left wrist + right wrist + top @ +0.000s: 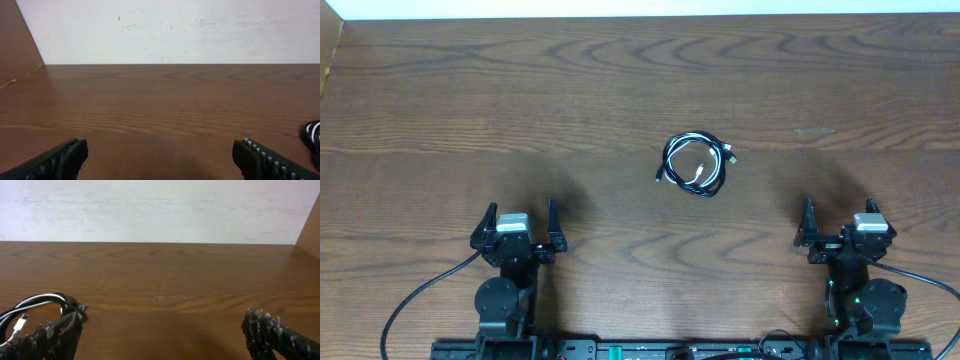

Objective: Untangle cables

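Cables [696,165] sit in one small bundle on the brown wooden table [470,90], a little right of centre and farther out than both arms. From overhead it is a loose coil of thin black loops with a white strand running through it, and small plug ends poke out at its left and right edges. How many black cords are in there I cannot tell. Two grippers are in view: the left gripper [520,207] at the near left and the right gripper [840,208] at the near right. Both have their fingers spread wide, holding nothing, well apart from the coil.

Over to the left wrist view: the left gripper [160,161] stands wide apart above bare wood, nothing between the fingers. Only a sliver of the cables [312,135] peeks in at the right edge, black with a touch of white.

Now the right wrist view: the right gripper [160,332] is also spread wide and empty. The cables [35,307] lie at the near left, just beyond the left finger [52,337], with black and white loops side by side and a small white plug [19,325] showing.
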